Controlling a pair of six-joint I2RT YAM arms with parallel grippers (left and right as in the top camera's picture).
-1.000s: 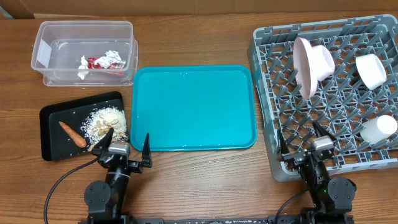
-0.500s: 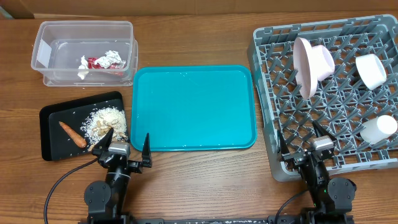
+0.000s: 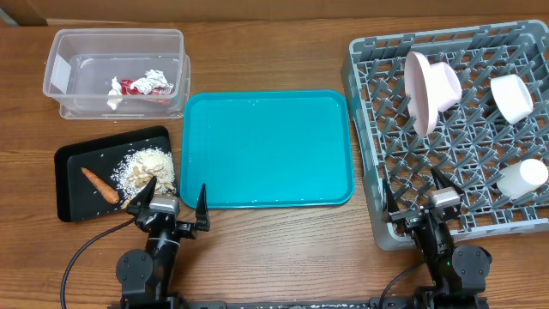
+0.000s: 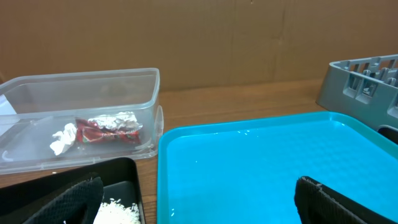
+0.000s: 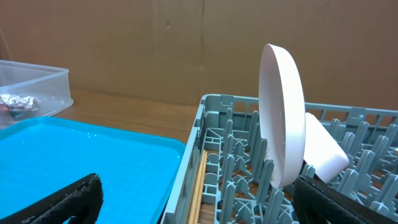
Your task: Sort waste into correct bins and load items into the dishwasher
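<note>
The pink plate stands (upright) just beyond the spread-open right gripper.

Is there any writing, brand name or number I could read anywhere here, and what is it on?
No text can be read in any view.
White label on the clear tub: looks blank, or too small to tell.
Red-and-white wrapper inside the tub: any print is crumpled and blurred, unreadable.
</note>
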